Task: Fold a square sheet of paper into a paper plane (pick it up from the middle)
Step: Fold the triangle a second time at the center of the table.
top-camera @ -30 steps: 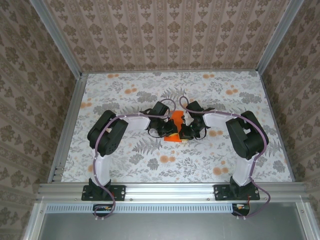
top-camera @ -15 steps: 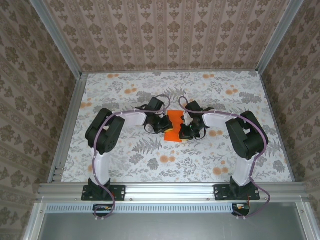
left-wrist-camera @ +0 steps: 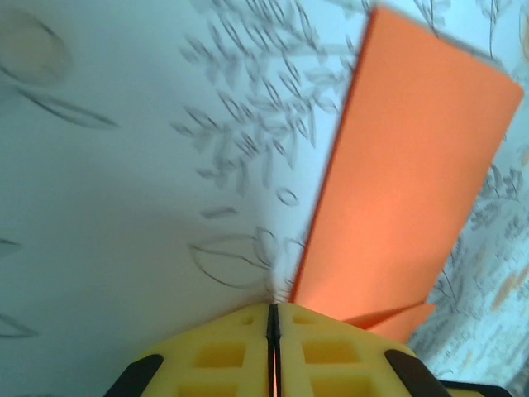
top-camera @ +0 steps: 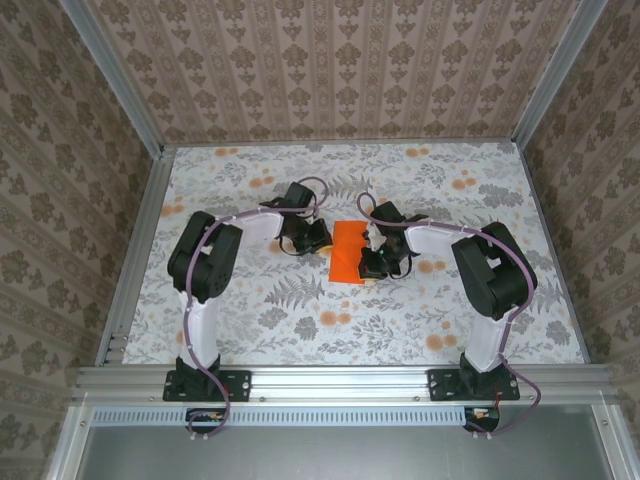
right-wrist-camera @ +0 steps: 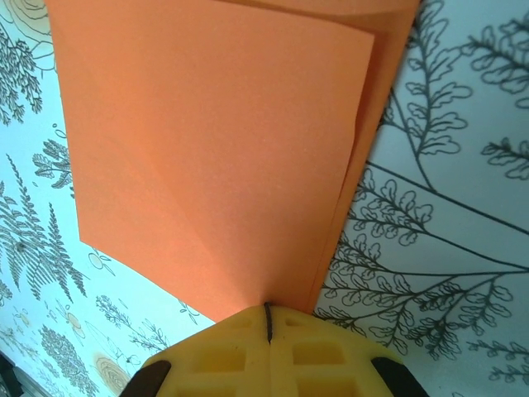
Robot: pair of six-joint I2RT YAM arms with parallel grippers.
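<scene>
**Overhead view:** even, diffuse light without glare; the arms (top-camera: 205, 265) cast only faint, soft shadows on the surface (top-camera: 250, 310).

**Left wrist view:** cool bluish cast; the surface print is smeared by blur and the upper left corner is dimmer. The left hand (left-wrist-camera: 273, 314) looks soft at close range.

**Right wrist view:** sharper; the square sheet of paper (right-wrist-camera: 215, 149) is saturated and evenly lit, with a thin shadow along its layered edge. The right hand (right-wrist-camera: 266, 313) is slightly defocused.

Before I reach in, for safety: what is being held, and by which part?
The right end effector pinches the orange sheet at its right edge, towards the near end; the left end effector is shut beside it.
</scene>
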